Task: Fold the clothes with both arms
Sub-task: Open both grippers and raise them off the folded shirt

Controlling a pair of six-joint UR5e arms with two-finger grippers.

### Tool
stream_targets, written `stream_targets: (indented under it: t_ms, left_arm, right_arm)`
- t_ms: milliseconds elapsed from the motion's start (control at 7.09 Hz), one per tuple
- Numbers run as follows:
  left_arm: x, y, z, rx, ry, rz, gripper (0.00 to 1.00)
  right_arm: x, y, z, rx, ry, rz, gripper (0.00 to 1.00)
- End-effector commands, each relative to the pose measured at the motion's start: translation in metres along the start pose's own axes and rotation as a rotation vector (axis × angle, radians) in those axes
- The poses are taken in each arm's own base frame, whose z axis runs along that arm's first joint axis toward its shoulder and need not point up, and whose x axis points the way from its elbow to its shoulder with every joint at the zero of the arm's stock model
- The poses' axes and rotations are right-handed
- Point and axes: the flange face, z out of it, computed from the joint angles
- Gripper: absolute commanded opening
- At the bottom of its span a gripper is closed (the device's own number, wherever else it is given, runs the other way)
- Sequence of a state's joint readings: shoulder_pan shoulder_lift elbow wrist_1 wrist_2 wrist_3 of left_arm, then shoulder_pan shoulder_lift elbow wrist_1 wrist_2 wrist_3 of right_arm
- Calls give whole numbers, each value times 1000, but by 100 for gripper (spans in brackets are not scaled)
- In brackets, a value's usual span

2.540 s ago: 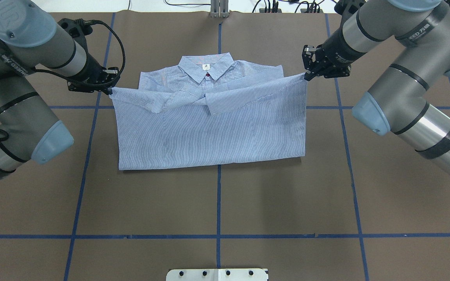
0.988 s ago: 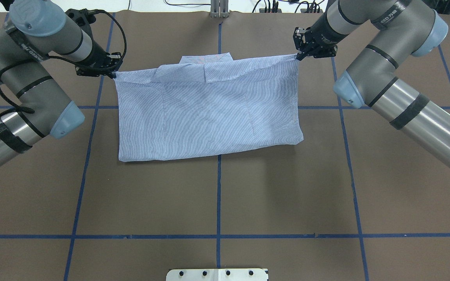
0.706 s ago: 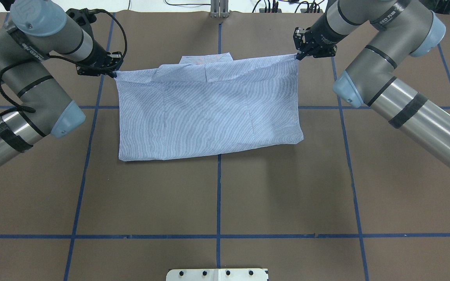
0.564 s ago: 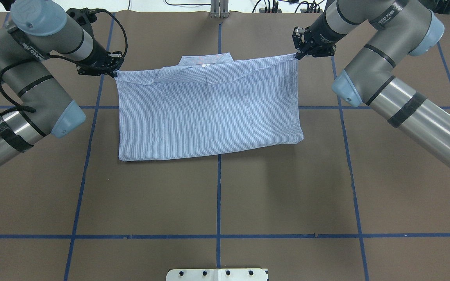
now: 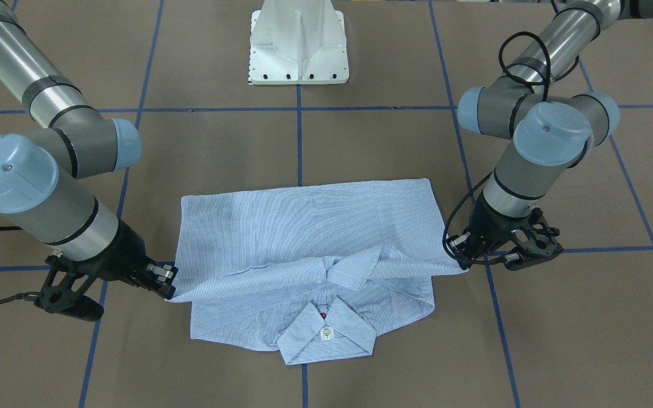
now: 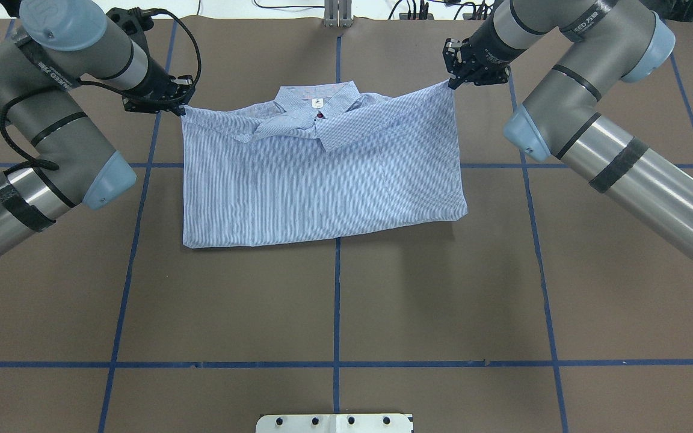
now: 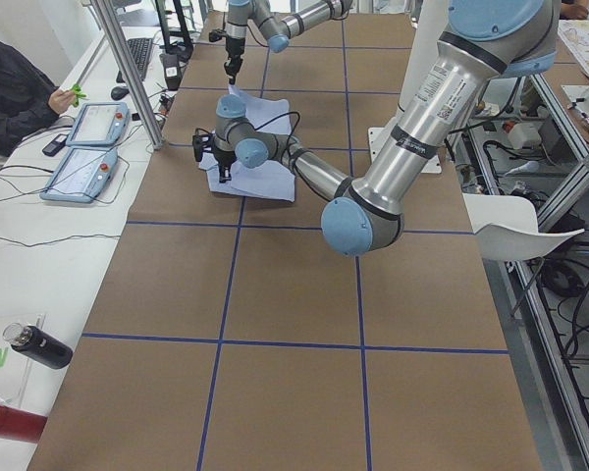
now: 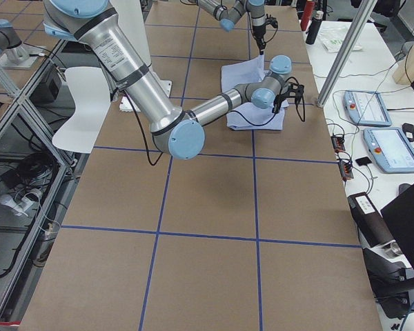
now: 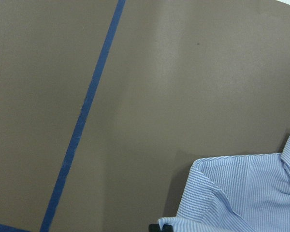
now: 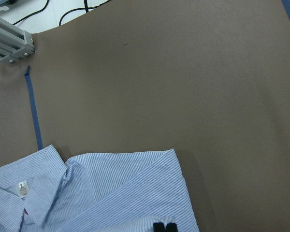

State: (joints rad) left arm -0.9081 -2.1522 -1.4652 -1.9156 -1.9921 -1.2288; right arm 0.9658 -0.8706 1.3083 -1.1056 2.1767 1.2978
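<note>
The left gripper [image 6: 180,109] and the right gripper [image 6: 452,83] are each clenching on 1 corner of the shirt [image 6: 322,186]. They are holding the 2 corners apart near the shoulders, probably so the folded-over layer is settling flat. The shirt is lying on the table [image 6: 334,313], far middle. It is light blue and finely striped, and its collar [image 6: 317,99] is showing.

The near left arm [image 7: 412,108] stretches over the brown, blue-taped worktop [image 7: 275,324] to the pale striped shirt [image 7: 263,110], with its hand [image 7: 222,177] at the cloth's near edge. The far right arm's hand [image 7: 234,67] points down at the far edge. A seated person [image 7: 10,93] and two control pendants [image 7: 96,124] are at the white side bench.
</note>
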Motion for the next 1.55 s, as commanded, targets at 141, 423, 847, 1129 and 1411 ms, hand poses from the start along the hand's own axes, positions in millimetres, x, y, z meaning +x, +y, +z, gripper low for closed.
stream_targets:
  t_ms: [141,423,847,1129,1411]
  left_arm:
    - [4,0,-2,1,2,2,99]
    - [-2,-9,-6,10,-7,-8,99]
    - [-15,-27,-22,36,-5,-22,99]
    - [-18,-24,-32,42,-1,-23,99]
    - [-17,-23,-36,41,-1,-23,99]
  right_arm:
    - [6,-3,6,-3,13,14,99]
    - [9,-5,8,-5,19,16,100]
    - [0,2,4,-21,0,1,100]
    - [6,59,-1,-78,-24,-36,100]
    - [37,127,12,-146,18,-60,100]
